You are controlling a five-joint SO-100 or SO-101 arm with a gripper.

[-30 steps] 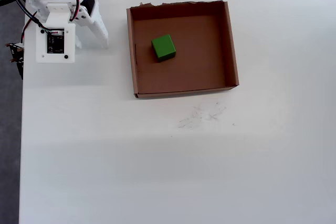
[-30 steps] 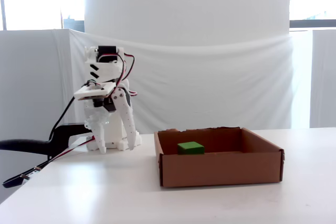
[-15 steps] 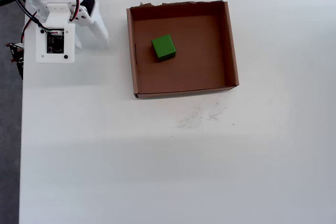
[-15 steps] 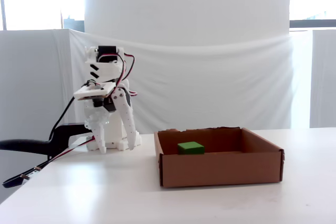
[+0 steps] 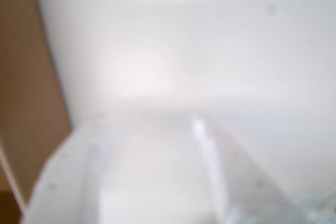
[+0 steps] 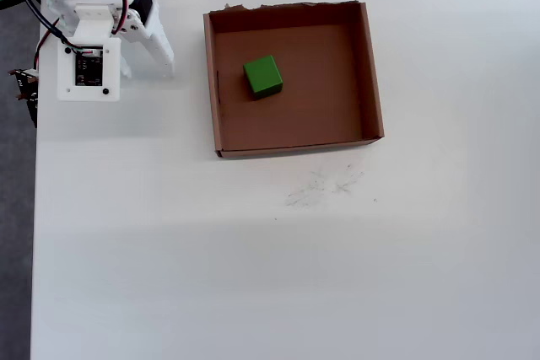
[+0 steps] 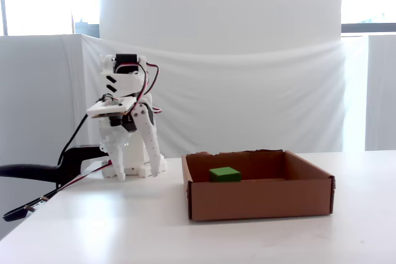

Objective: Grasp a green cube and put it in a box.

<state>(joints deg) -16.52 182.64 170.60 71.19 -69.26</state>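
Note:
The green cube (image 6: 262, 76) lies on the floor of the brown cardboard box (image 6: 372, 73), left of its middle in the overhead view. The fixed view shows the cube (image 7: 224, 174) just above the front wall of the box (image 7: 260, 199). My gripper (image 6: 167, 63) points down at the table left of the box, apart from it, on the folded white arm. It appears shut with nothing in it (image 7: 156, 170). The wrist view is blurred: white jaws (image 5: 197, 121) fill the bottom and a brown strip of the box (image 5: 26, 103) runs along the left.
The table's left edge (image 6: 34, 208) runs close beside the arm's base, with black cables (image 7: 37, 172) hanging off there. Faint scuff marks (image 6: 321, 185) lie on the white tabletop in front of the box. A white curtain (image 7: 260, 97) backs the table.

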